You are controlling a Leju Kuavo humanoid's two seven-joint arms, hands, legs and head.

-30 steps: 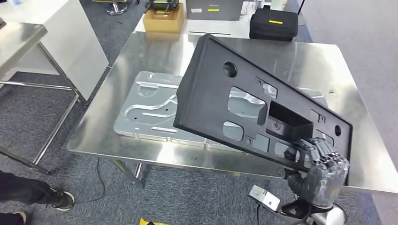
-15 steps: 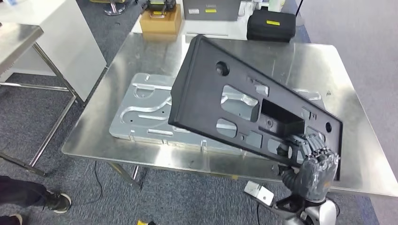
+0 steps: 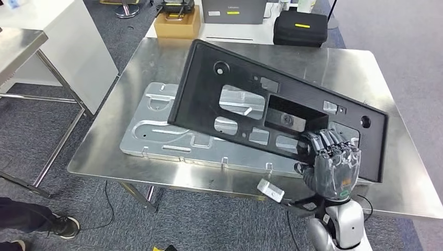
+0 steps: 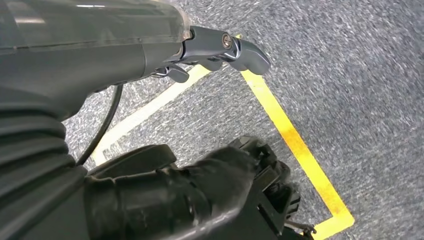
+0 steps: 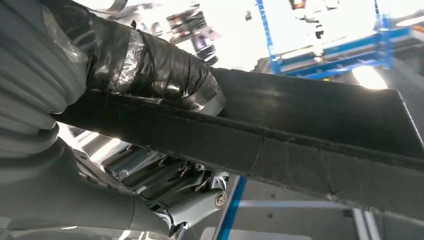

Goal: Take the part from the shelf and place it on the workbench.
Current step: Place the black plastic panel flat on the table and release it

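The part (image 3: 235,86) is a long black plastic panel with several cut-outs and a boxed recess. It hangs tilted over the steel workbench (image 3: 156,57), its far end raised toward the back left. My right hand (image 3: 330,163) grips its lower right edge, just above the bench's front edge. In the right wrist view the taped thumb (image 5: 165,75) lies on one face of the panel (image 5: 310,115) and the fingers (image 5: 175,185) curl under it. My left hand (image 4: 210,115) hangs over grey carpet and holds nothing, thumb apart from the dark fingers.
A silver stamped metal plate (image 3: 156,130) lies on the bench under the panel. At the bench's back stand a cardboard box (image 3: 177,23), a grey box (image 3: 232,10) and a black case (image 3: 300,27). A white cabinet (image 3: 68,47) and another steel table (image 3: 15,44) stand left. A person's shoe (image 3: 65,226) is near.
My right hand has carried the panel forward over the bench; the panel now lies flatter and farther back. The view has shifted slightly.
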